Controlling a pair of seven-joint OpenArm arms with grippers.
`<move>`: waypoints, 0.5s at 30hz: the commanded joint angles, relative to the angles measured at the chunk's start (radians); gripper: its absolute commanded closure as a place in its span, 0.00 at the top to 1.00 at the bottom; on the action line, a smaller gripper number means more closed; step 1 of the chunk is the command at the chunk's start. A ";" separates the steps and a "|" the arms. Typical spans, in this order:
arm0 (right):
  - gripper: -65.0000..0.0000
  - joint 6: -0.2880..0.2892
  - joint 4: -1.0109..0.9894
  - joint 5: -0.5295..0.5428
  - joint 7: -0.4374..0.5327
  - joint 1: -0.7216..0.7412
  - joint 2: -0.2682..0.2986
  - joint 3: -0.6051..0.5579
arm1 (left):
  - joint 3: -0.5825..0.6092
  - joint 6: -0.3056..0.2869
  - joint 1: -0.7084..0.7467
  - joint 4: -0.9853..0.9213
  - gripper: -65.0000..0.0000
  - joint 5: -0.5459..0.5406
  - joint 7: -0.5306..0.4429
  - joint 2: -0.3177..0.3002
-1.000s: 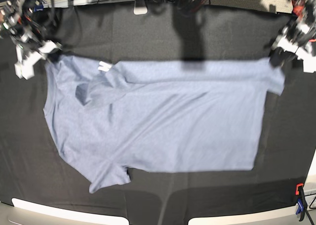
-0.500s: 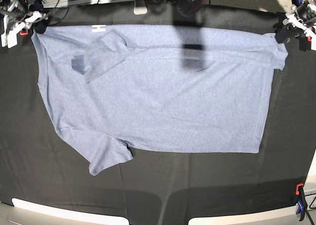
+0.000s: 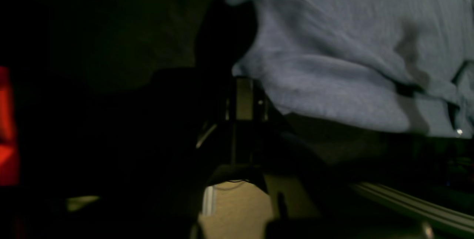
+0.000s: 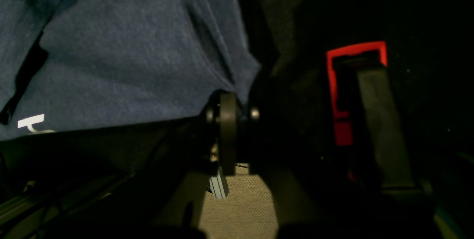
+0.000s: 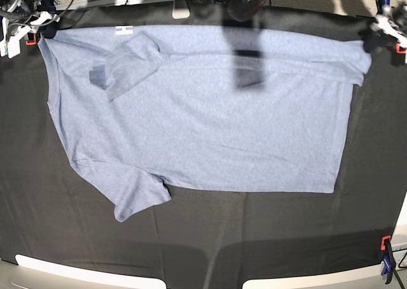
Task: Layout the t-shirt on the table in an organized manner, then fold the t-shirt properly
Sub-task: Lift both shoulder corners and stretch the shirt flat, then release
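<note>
**Both grippers pinch the shirt's far corners**

The left gripper [image 5: 371, 43] is closed on the t-shirt [image 5: 203, 124] at its far hem corner; the right gripper [image 5: 43, 28] is clamped on the far shoulder corner. Both arms reach out above the table's [image 5: 267, 232] far edge, well apart. The t-shirt is spread out, long axis crosswise, collar end toward the right gripper, one sleeve [image 5: 137, 197] pointing at the near edge.
</note>
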 commanded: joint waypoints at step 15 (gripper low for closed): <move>0.37 -0.002 0.018 0.267 -0.115 -0.002 0.189 0.012 | -0.008 -0.006 -0.003 0.017 0.34 -0.029 -0.023 -0.138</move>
